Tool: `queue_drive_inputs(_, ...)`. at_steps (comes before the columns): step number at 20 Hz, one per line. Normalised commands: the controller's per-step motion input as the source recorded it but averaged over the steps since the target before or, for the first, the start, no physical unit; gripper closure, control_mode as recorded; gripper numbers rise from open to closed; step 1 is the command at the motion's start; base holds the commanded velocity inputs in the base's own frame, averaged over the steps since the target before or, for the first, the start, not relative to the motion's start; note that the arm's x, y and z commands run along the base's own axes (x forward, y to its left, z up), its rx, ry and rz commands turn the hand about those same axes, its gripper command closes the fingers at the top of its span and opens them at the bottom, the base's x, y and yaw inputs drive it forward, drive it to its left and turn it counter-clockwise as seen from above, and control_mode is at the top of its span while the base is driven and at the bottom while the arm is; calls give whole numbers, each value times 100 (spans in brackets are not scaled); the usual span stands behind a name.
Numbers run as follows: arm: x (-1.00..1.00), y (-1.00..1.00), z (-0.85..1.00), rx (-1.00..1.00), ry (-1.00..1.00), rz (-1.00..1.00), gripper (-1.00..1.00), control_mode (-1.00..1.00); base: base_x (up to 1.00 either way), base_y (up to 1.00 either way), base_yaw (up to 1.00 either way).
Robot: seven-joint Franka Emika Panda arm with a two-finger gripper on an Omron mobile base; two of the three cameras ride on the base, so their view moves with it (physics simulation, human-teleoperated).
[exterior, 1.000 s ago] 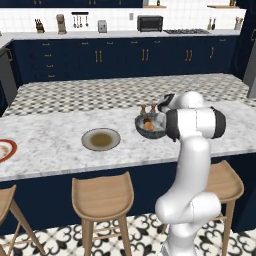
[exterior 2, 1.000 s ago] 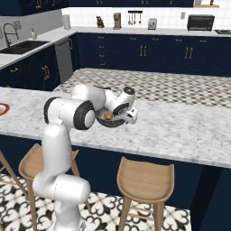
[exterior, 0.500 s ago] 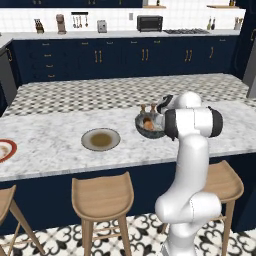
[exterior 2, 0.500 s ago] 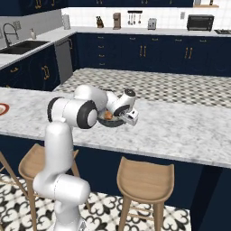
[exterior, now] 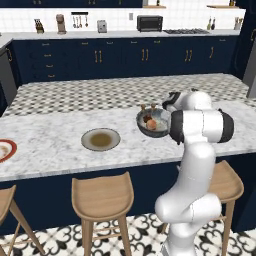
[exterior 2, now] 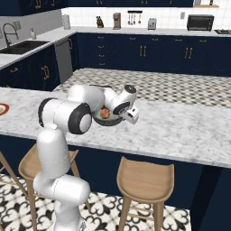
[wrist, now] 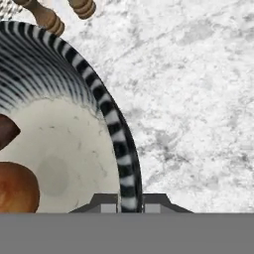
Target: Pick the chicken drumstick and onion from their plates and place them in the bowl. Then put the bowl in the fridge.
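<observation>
Now the arm folds low, gripper pinching the bowl rim between its jaws.

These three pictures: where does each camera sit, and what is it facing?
Left base view: behind the arm's left, looking over the counter; the arm rises at lower right.
Right base view: behind its right; the arm rises at lower left.
Hand view: on the hand, looking along the tool, shut on the bowl rim.
Shared: both base views show the bowl and onion.

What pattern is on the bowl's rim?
Black and white stripes run along the bowl rim and down its inner wall; the hand view shows it best.
</observation>
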Motion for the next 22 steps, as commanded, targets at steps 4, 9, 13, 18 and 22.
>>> queue_drive_inputs(4, -82, 3, 66, 1, 0, -25, 100, -100, 0, 0, 0)
queue_drive_inputs(9, -72, 13, 63, 5, -1, -39, 100, -100, 0, 0, 0)
queue_drive_inputs(13, -29, 11, 24, 0, 0, -72, 100, -100, 0, 0, 0)
queue_drive_inputs(18, -39, 22, 31, 5, -5, -58, 100, -100, 0, 0, 0)
queue_drive_inputs(22, -79, 8, 71, 26, -12, -31, 100, -100, 0, 0, 0)
